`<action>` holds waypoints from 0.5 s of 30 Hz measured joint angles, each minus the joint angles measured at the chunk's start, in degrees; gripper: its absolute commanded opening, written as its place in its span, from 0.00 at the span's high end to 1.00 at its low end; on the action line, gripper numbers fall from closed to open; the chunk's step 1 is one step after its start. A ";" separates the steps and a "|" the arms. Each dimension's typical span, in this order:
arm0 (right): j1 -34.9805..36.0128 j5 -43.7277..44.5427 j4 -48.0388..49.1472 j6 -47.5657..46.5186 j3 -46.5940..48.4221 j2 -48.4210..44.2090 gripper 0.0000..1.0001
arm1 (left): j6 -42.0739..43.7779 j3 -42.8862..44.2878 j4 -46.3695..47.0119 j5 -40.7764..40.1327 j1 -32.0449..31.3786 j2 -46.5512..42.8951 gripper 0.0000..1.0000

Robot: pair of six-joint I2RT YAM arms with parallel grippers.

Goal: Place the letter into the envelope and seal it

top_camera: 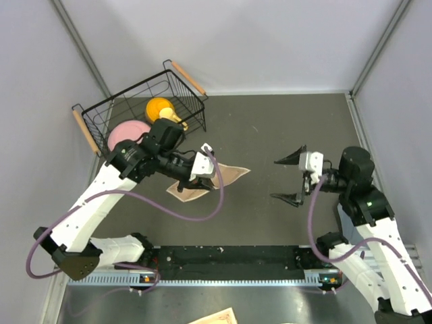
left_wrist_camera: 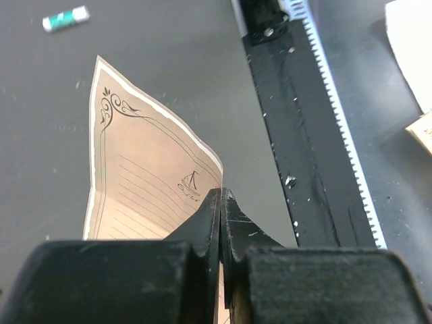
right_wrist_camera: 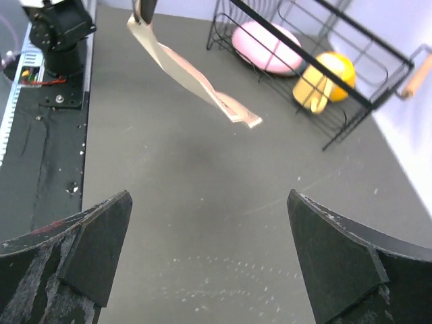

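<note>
- Letter (left_wrist_camera: pixel 148 169): paper, matt tan with a cream border, printed black scrollwork and ruled lines.
- Left gripper (left_wrist_camera: pixel 221 197): matt black plastic, finely scratched.
- Right gripper (right_wrist_camera: pixel 208 199): matt black plastic, scuffed grey at the edges.
- Table (top_camera: pixel 283 128): dark grey, matt, lightly speckled.
- Wire basket (top_camera: pixel 192 101): black coated metal wire with wooden handles (top_camera: pixel 187 77).
- Glue stick (left_wrist_camera: pixel 65 18): white-and-green plastic with a slight sheen.

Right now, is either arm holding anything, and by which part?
The left jaws pinch the letter at its edge beside the sailboat drawing; the right jaws stand open, empty.
</note>
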 measured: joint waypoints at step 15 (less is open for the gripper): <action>18.78 3.58 22.80 -1.77 -8.20 3.21 0.01 | 2.67 5.16 -0.79 8.41 -9.94 -5.57 1.00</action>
